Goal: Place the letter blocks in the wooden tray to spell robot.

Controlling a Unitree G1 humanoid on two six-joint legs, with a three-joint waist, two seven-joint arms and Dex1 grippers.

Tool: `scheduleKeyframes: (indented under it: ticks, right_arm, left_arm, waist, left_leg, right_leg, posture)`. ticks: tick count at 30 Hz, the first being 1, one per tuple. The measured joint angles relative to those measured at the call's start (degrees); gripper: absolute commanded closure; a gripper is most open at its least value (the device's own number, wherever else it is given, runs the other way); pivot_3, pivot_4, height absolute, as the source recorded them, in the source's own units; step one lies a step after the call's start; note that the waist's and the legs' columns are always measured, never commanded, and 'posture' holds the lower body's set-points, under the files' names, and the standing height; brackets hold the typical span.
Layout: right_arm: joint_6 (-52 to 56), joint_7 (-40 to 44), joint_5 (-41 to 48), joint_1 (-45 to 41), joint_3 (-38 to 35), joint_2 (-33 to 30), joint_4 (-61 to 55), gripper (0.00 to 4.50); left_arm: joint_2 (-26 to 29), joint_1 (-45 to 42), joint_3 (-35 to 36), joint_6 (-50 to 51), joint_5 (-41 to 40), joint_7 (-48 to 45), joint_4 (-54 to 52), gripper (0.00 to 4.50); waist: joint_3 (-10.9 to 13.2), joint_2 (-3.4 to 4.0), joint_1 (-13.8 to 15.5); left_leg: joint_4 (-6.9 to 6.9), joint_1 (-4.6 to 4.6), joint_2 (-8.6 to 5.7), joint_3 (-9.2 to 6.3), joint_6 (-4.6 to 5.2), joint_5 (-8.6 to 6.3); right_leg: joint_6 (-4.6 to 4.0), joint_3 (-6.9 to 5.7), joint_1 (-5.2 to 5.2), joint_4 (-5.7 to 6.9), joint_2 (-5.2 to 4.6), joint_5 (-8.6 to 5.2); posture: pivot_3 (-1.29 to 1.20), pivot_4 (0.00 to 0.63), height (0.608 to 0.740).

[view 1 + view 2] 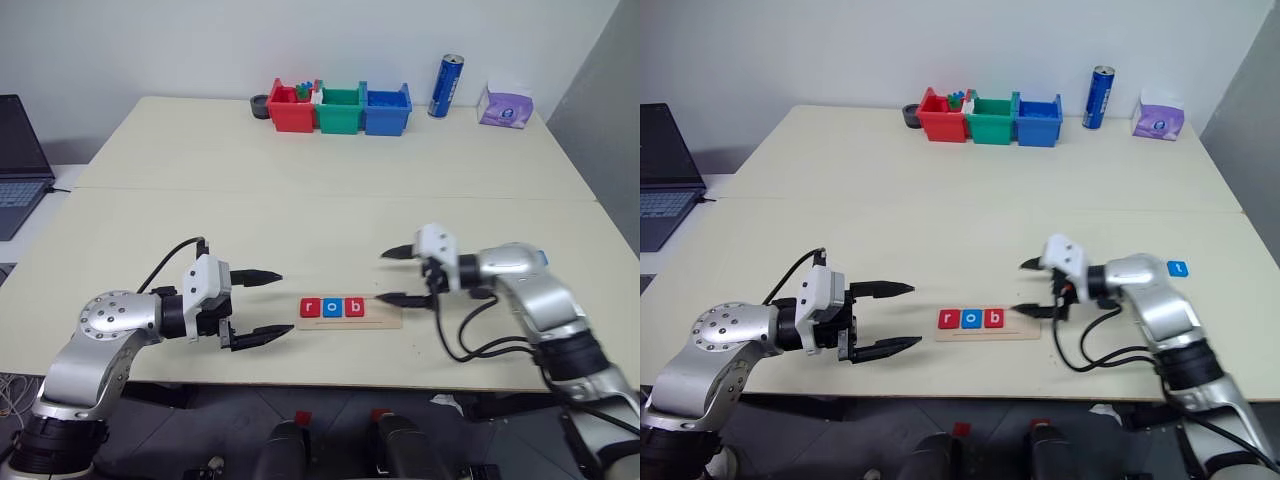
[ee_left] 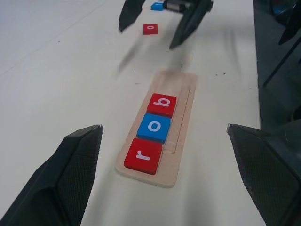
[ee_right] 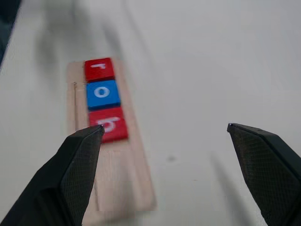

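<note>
The wooden tray (image 1: 386, 318) lies near the table's front edge, between my two grippers. Three letter blocks sit in its left part: red "r" (image 1: 309, 307), blue "o" (image 1: 331, 307) and red "b" (image 1: 354, 307). The tray's right part is bare. My right gripper (image 1: 382, 276) hovers open just above and beyond the tray's right end, holding nothing. To the left of the tray my left gripper (image 1: 284, 303) is open and empty, pointing at the tray. A loose red block (image 2: 150, 28) and a loose blue block (image 1: 1177, 268) lie on the table past my right gripper.
Red (image 1: 291, 108), green (image 1: 340, 109) and blue (image 1: 387, 109) bins stand at the table's back edge, beside a black roll (image 1: 261, 106). A blue can (image 1: 446, 86) and a purple packet (image 1: 506, 104) stand at the back right. A laptop (image 1: 18, 165) sits far left.
</note>
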Motion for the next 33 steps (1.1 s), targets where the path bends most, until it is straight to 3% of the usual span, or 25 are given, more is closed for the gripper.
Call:
scheduleKeyframes:
  ticks: [4, 8, 15, 32, 33]
  right_arm:
    - [6.1, -9.8, 0.4, 4.5, -6.7, -0.1, -5.8, 0.04]
    - [10.6, -25.2, -2.9, 8.7, -12.1, 5.1, -7.9, 0.04]
    - [11.4, -41.2, -6.8, 13.6, -14.7, 13.3, -5.3, 0.04]
    - [16.8, -41.6, -1.5, 15.4, -16.2, 13.9, -4.4, 0.04]
    - [16.9, -41.7, -1.3, 15.6, -16.3, 14.0, -4.6, 0.20]
  left_arm:
    - [-4.1, -5.6, -3.2, 2.7, 0.4, 3.7, -1.0, 0.00]
    - [-12.3, -14.5, -10.3, 3.0, 4.3, 8.2, 2.6, 0.00]
    - [-19.8, -22.9, -16.1, 2.9, 9.1, 10.8, 10.4, 0.00]
    - [-18.0, -20.1, -17.9, 8.1, 8.7, 8.3, 4.6, 0.00]
    - [-17.9, -19.9, -17.9, 8.2, 8.7, 8.3, 4.6, 0.00]
  waist:
    - [0.0, -0.01, -0.2]
    - [0.0, -0.02, -0.2]
    - [0.0, 0.01, -0.8]
    - [0.0, 0.03, -0.6]
    - [0.0, 0.03, -0.5]
  left_leg:
    - [0.01, 0.02, -0.11, 0.05, 0.00, 0.00]
    - [0.05, 0.02, -0.11, 0.04, -0.01, 0.01]
    - [-0.05, 0.02, -0.06, 0.14, -0.02, 0.01]
    - [-0.03, 0.04, -0.07, 0.12, -0.01, 0.01]
    - [-0.03, 0.04, -0.07, 0.11, -0.01, 0.01]
  right_leg:
    - [0.02, 0.05, 0.01, 0.02, 0.04, 0.00]
    - [0.05, 0.07, 0.04, 0.05, 0.09, 0.03]
    - [0.04, 0.19, -0.07, 0.07, 0.16, 0.04]
    - [0.07, 0.17, -0.02, 0.04, 0.17, 0.02]
    - [0.09, 0.17, -0.01, 0.04, 0.17, 0.00]
  posture:
    - [0.00, 0.150, 0.740]
    - [0.00, 0.150, 0.740]
    - [0.00, 0.150, 0.740]
    - [0.00, 0.150, 0.740]
    - [0.00, 0.150, 0.740]
